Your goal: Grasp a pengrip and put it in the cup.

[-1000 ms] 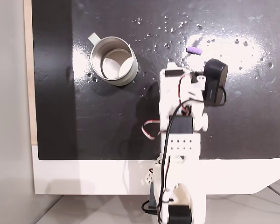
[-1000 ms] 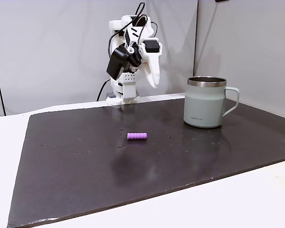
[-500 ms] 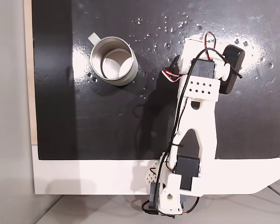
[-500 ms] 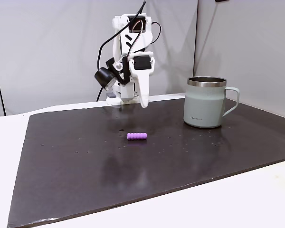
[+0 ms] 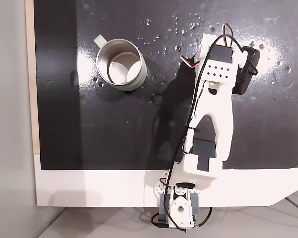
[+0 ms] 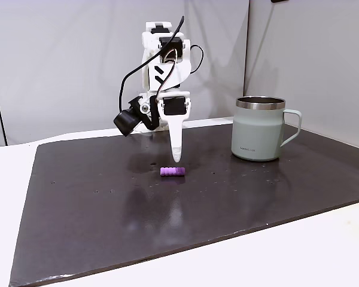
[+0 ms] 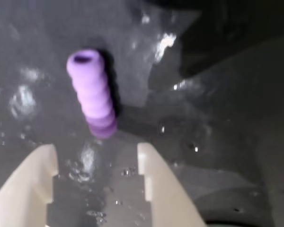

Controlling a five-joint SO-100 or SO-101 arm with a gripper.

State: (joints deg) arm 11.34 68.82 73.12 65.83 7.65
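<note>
Hand [image 7: 97,151] open, empty, tips just short of pengrip [image 7: 91,93] lying lengthwise. Risk: closing now misses or nudges it rolling across slick tabletop [image 6: 257,197].

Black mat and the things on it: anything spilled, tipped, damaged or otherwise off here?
Nothing stands out. The cup stands upright on the black mat; the pengrip lies flat and intact just ahead of the open gripper. The pale specks on the mat could be marks or glare; I cannot tell.

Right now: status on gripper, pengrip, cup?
Gripper open, just above mat. Ribbed light-purple pengrip tube lying flat ahead of fingertips, untouched. Pale grey-green cup upright, off to the side. Nothing between.
</note>
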